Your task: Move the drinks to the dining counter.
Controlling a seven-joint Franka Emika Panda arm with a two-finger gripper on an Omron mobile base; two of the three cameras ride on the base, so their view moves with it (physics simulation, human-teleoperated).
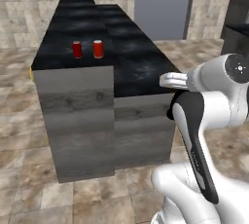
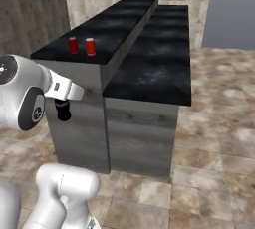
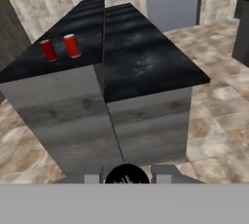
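Note:
Two red cans, one [image 1: 77,49] left of the other [image 1: 98,48], stand upright side by side on the raised ledge of the dining counter [image 1: 138,67], near its close end. In the hand view the same cans [image 3: 48,50] [image 3: 72,45] sit at upper left on the black stone top [image 3: 146,57]. My gripper [image 3: 127,179] hangs in front of the counter's near end, above top height, shut on a small dark bottle [image 3: 126,173]. From the right base camera the bottle [image 2: 63,111] shows as a dark stub under the white hand.
The counter's grey panelled end [image 1: 78,121] faces me, with tiled floor [image 2: 214,138] open to its right. A grey door panel [image 1: 163,4] stands in the back wall. A dark cabinet [image 1: 238,18] stands at the far right.

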